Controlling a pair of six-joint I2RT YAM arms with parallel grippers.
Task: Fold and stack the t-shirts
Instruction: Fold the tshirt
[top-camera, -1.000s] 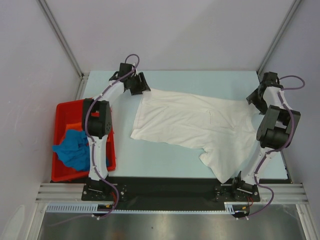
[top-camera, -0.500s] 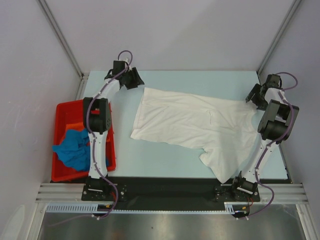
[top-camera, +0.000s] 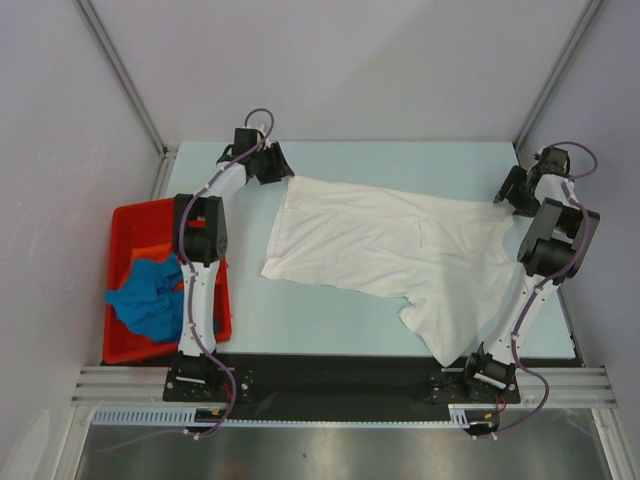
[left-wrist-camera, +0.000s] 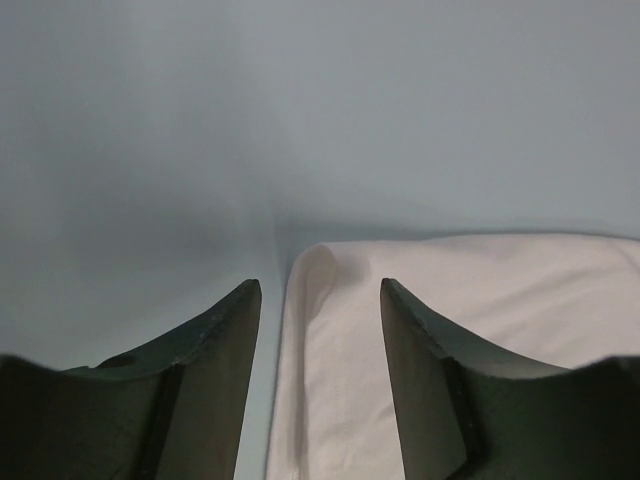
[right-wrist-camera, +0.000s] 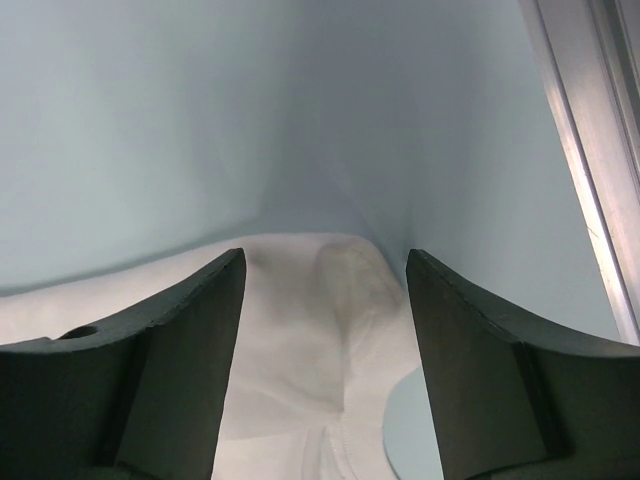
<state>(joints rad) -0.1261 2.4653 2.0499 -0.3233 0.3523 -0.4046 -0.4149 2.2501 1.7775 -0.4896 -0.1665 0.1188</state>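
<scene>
A white t-shirt (top-camera: 385, 245) lies spread out across the pale blue table (top-camera: 400, 160). My left gripper (top-camera: 280, 170) is low at the shirt's far left corner. In the left wrist view its jaws (left-wrist-camera: 318, 286) stand open, straddling that corner of white cloth (left-wrist-camera: 450, 320) without pinching it. My right gripper (top-camera: 505, 196) is at the shirt's far right corner. Its jaws (right-wrist-camera: 325, 255) are open too, with a seamed fold of the shirt (right-wrist-camera: 300, 360) lying between them. A blue t-shirt (top-camera: 148, 297) and an orange one (top-camera: 150, 253) sit bunched in the bin.
The red plastic bin (top-camera: 125, 215) stands on the table's left side beside the left arm. A metal frame rail (right-wrist-camera: 580, 160) runs close along the right gripper's outer side. Grey walls enclose the table at the back and both sides.
Both grippers have narrowed slightly. The left gripper drew back from the shirt's corner, then returned to it. The right wrist shifted a little farther back. The shirt has not moved.
</scene>
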